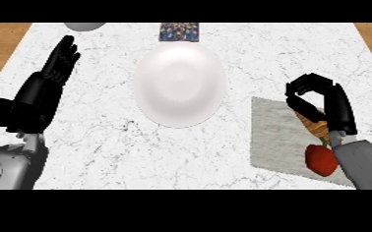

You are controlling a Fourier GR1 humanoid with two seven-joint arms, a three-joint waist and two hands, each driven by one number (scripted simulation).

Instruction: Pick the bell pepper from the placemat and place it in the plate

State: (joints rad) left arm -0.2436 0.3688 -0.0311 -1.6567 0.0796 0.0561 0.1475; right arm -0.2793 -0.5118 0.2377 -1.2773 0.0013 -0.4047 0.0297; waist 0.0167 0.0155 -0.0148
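Note:
The red bell pepper [320,159] lies on the grey placemat [280,137] at the right, next to my right wrist, which covers part of it. A brownish piece [315,126] shows just above it, under the hand. My right hand [325,101] hovers over the placemat's far right part, beyond the pepper, with fingers and thumb curled into a ring and nothing visibly between them. The white plate [179,85] sits mid-counter, left of the placemat, with nothing on it. My left hand [49,81] rests open at the left, fingers up.
A grey rounded object [85,26] peeks in at the counter's far left edge. A dark patterned item [179,31] lies just beyond the plate. Wooden surface [15,34] shows past the marble counter's far corners.

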